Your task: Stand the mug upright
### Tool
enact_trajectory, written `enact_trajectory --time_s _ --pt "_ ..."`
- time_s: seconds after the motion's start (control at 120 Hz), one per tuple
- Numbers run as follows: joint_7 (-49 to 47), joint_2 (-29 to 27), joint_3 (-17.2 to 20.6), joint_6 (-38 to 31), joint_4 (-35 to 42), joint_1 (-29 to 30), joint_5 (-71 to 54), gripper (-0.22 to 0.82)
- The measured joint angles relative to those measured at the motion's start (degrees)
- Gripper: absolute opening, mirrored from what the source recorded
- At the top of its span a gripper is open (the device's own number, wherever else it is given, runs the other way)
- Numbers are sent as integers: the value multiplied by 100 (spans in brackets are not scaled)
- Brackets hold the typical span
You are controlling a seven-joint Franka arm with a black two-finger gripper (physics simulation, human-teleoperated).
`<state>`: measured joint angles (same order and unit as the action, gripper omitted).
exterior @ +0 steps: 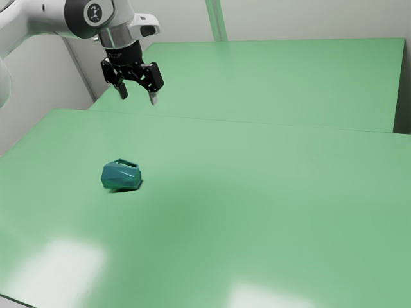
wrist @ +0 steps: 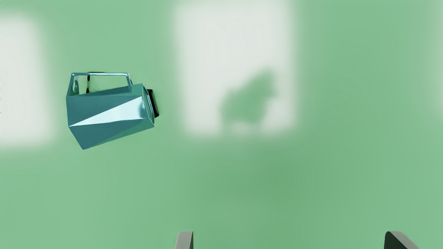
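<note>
Gripper (exterior: 139, 97): released, nothing held; above table (exterior: 257, 186); fingers (wrist: 184, 240) wide apart, cut off by wrist view's edge.
Mug (exterior: 121, 177): on its side on the table, below gripper, well apart; underside hidden, interior not discernible.
Arm (exterior: 48, 18): cut off at exterior view's left.
</note>
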<state>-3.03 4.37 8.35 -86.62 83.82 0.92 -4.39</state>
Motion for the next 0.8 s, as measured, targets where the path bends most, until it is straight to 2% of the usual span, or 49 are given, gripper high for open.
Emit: enact_trajectory --time_s 0.333,0.558,0.8 --pt "3 -105 2 39 99 7 57 60" --pt "10 -601 -28 -135 916 202 488 60" --pt "-7 -565 -40 -615 1764 1035 1126 60"
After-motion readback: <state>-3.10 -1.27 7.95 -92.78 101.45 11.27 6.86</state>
